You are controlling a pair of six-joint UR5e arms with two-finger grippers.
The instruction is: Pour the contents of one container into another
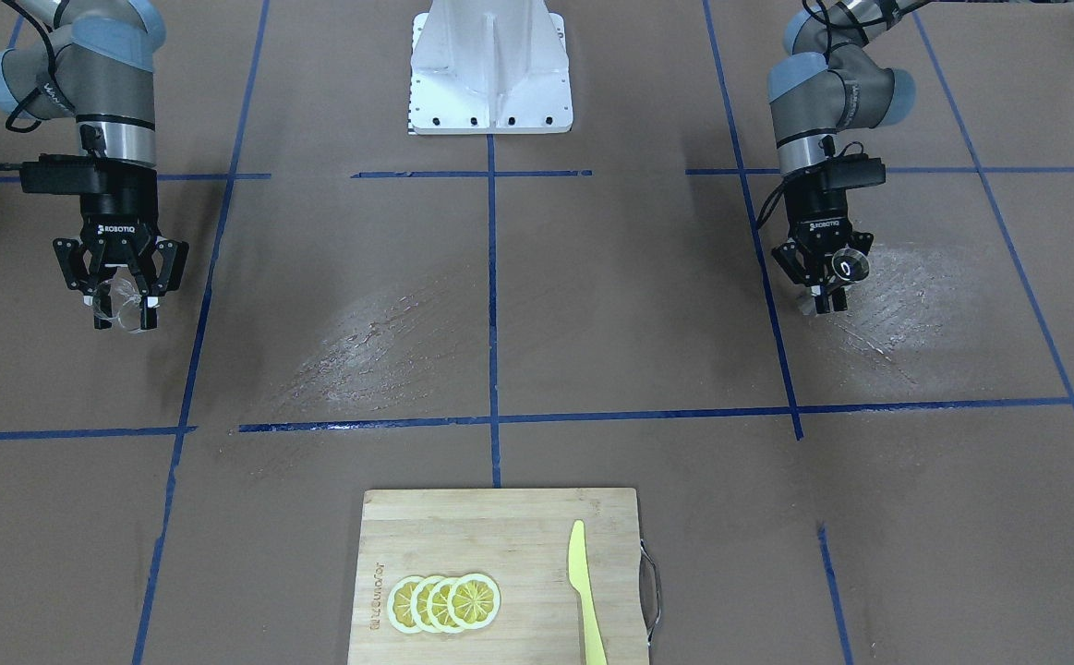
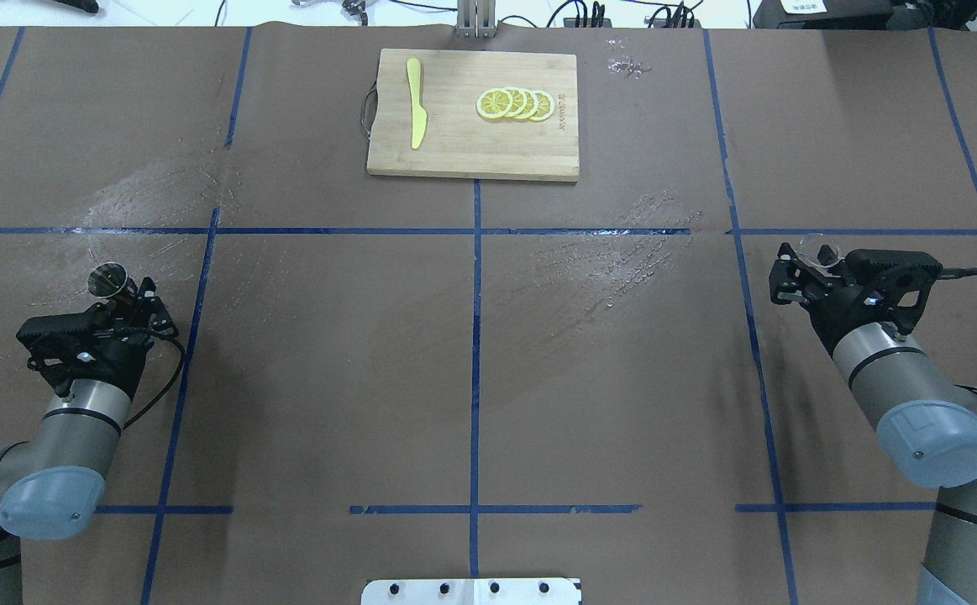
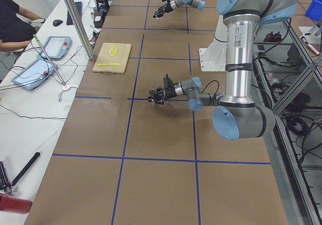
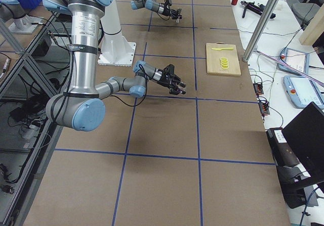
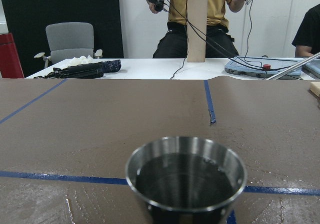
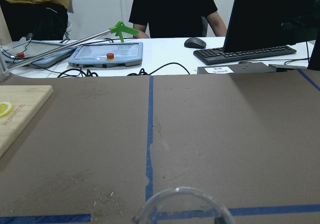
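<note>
Plenty of open room across the middle of the desk [image 2: 328, 378]: only blue tape grid [image 2: 475, 336] and wet smears [image 2: 606, 269] there. Sole clutter at far edge, centre: cutting board [image 2: 471, 160] with lemon slices [image 2: 515, 104] toward robot's right and yellow knife [image 2: 415, 113] toward its left, well apart from both arms.

Gripping jigger [image 2: 107, 280] in left claw [image 1: 827, 294], clamped tight, upright, dark liquid inside, held clear of the desk out at the left side. Gripping glass cup [image 2: 818, 250] in right claw [image 1: 121, 314], pinched tight, roughly upright, out at the right side. Both wrists low and about level, pointing toward far edge.

"ROBOTIQ" readable on both claw bodies. Burnt-in mark on board too small to read.
</note>
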